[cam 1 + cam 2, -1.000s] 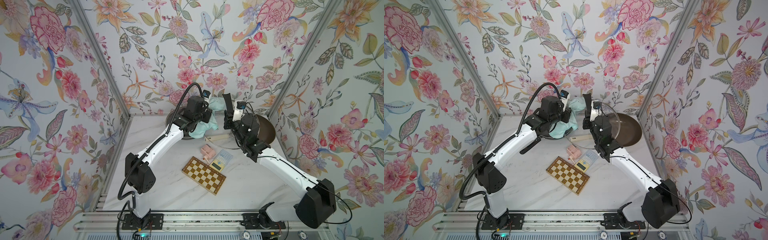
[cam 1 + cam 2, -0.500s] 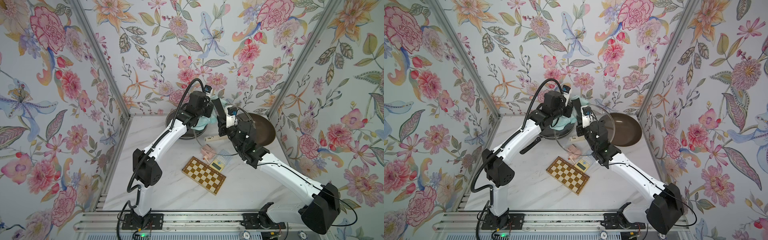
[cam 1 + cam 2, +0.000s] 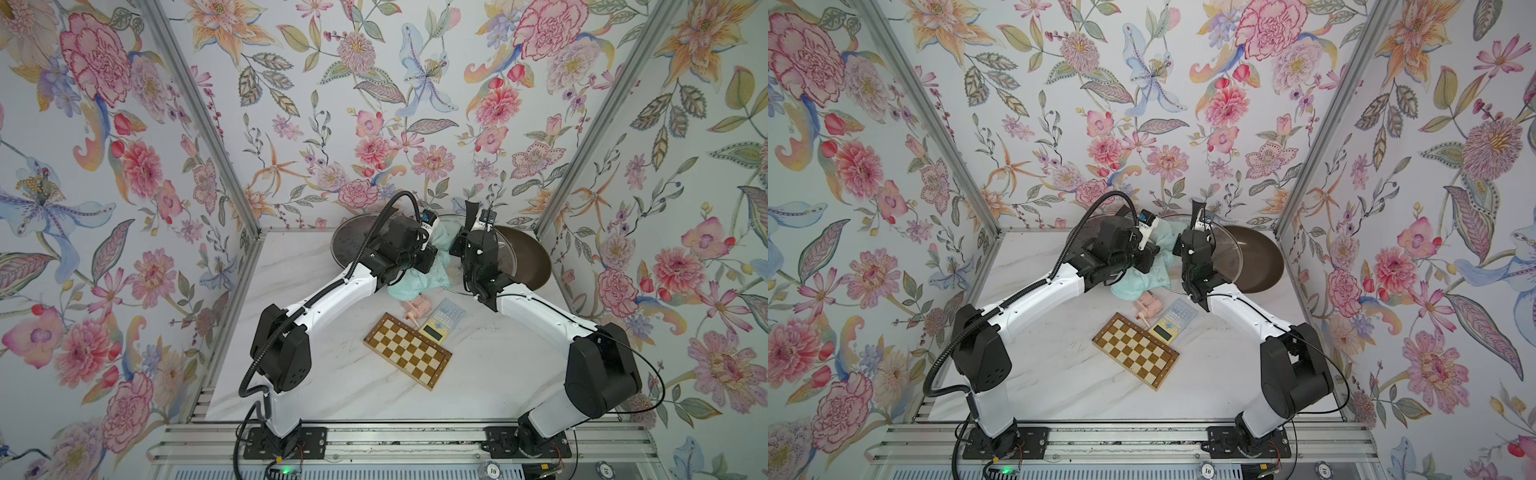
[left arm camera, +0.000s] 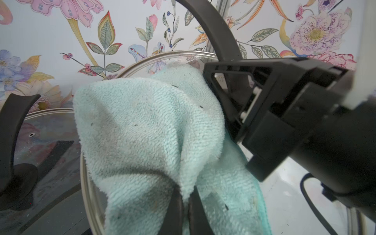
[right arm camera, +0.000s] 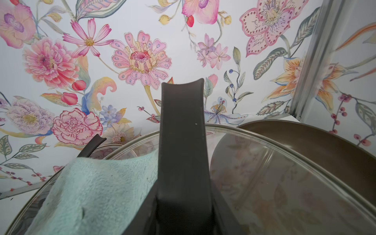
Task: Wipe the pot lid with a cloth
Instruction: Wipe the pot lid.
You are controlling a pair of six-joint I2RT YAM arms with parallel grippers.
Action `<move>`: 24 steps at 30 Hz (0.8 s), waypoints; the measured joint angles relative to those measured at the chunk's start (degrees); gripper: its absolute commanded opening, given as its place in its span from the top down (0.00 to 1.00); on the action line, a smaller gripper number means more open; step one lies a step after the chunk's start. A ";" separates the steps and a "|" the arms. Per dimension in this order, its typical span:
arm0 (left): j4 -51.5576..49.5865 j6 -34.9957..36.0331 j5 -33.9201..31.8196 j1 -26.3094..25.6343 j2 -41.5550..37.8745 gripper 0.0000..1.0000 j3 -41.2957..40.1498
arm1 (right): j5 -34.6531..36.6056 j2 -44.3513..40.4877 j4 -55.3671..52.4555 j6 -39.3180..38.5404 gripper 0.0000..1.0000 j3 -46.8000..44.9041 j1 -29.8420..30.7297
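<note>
The pot lid [image 3: 509, 257] is clear glass with a metal rim and an arched black handle [image 5: 182, 132]. It is held up on edge at the back of the table. My right gripper [image 5: 183, 203] is shut on that handle; in a top view the right gripper [image 3: 467, 232] is beside the lid. The mint-green cloth [image 4: 146, 132] is pinched between the dark fingers [image 4: 175, 213] of my left gripper [image 4: 186, 203], which is shut on it. The cloth [image 5: 97, 193] lies against the lid's glass beside the handle, and a loose end of the cloth [image 3: 428, 276] hangs towards the table.
A brown pan [image 3: 536, 266] sits behind the lid at the back right. A dark pan with a second glass lid [image 3: 349, 245] stands at the back left. A checkered board [image 3: 407, 351], a calculator [image 3: 440, 320] and a pink object [image 3: 417, 307] lie mid-table.
Half a second ago the right gripper had swung the lid to the left; now it is back to the right, over the brown pan. The left gripper still holds the cloth at the lid.
</note>
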 measured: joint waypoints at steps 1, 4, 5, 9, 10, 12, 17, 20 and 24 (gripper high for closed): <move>-0.04 0.04 -0.04 0.09 -0.20 1.00 0.02 | 0.28 0.00 0.37 0.20 1.00 0.04 0.00; -1.05 0.61 -0.22 0.90 -0.35 1.00 1.01 | -0.26 0.00 2.12 -0.35 1.00 0.11 0.00; -1.66 0.85 -0.55 1.38 -0.35 1.00 1.55 | -1.20 -0.07 2.84 -1.05 1.00 0.09 -0.02; -5.07 2.08 -2.23 5.14 0.35 1.00 5.86 | -8.48 -2.60 3.65 -5.60 1.00 -1.07 -0.20; -5.84 2.49 -2.51 6.49 1.09 1.00 7.91 | -10.58 -3.91 3.19 -7.34 1.00 -1.40 0.02; -6.91 3.48 -3.21 8.72 2.95 1.00 12.31 | -14.03 -6.54 1.88 -10.62 1.00 -1.70 0.76; -10.25 6.14 -5.49 12.66 8.68 1.00 24.33 | -20.31 -13.20 -1.18 -18.23 1.00 -2.03 3.41; -11.78 7.82 -7.45 12.92 10.71 1.00 28.57 | -22.14 -14.99 -2.12 -22.14 1.00 -2.16 4.13; -12.26 9.53 -10.82 13.25 10.88 1.00 30.10 | -24.11 -15.15 -2.01 -27.19 1.00 -3.98 3.74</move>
